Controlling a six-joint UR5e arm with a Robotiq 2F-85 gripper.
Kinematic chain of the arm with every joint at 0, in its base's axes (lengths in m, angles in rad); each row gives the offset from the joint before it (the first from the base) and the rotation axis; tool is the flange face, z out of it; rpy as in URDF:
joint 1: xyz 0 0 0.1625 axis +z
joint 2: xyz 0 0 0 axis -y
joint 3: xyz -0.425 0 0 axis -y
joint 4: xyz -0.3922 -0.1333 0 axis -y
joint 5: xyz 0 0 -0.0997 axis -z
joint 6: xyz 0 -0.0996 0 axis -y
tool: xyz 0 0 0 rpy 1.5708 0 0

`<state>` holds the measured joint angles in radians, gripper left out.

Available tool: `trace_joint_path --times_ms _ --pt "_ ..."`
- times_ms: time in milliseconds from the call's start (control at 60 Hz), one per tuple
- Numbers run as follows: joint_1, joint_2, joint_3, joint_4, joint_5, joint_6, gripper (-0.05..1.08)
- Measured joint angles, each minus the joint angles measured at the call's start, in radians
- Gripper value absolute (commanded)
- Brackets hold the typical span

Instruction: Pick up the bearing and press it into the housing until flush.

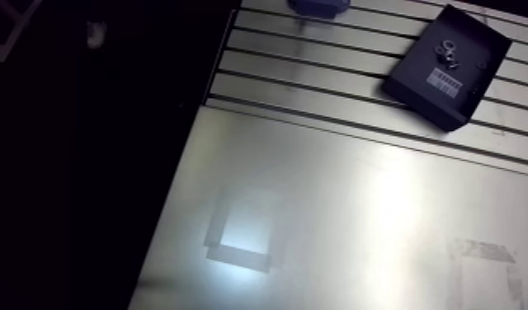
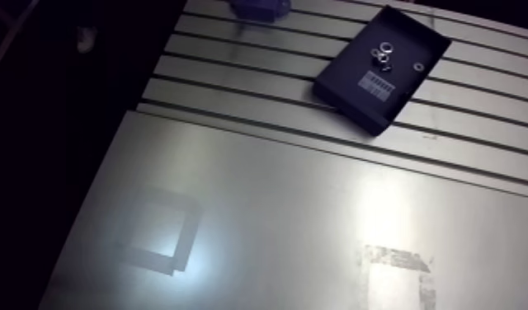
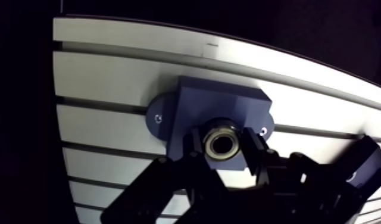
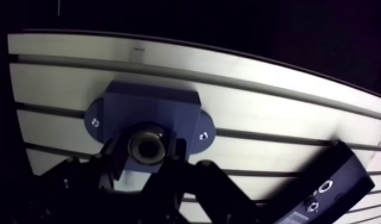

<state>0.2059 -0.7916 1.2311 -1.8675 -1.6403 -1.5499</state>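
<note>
Pinching one bearing [image 3: 220, 145], one gripper [image 4: 146, 149] faces one housing [image 3: 216, 104].

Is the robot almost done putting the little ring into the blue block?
Partly. Done: the pick-up, since the gripper is shut on the bearing. In hand: the bearing is held right at the front of the blue housing, between the two fingers. Left: pressing it in until flush. The wrist view does not show how deep it sits, so that step does not look finished.

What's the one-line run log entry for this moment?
gripper: shut on bearing | bearing: at blue housing front | flush: cannot tell | black tray: holds small rings
</note>
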Motion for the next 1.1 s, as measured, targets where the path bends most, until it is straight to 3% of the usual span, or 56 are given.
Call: trace_joint_path --times_ms 1017,1050,1067,1083,1100 --pt "0.001 0.005 0.001 -0.002 0.003 0.0 0.67" --pt "0.001 0.005 0.001 -0.002 0.003 0.0 0.65" --pt "0.001 0.004 0.001 -0.002 0.003 0.0 0.56" --pt "0.001 0.004 0.002 -0.001 0.003 0.0 0.56" --pt "0.001 0.004 0.002 -0.001 0.003 0.0 0.34"
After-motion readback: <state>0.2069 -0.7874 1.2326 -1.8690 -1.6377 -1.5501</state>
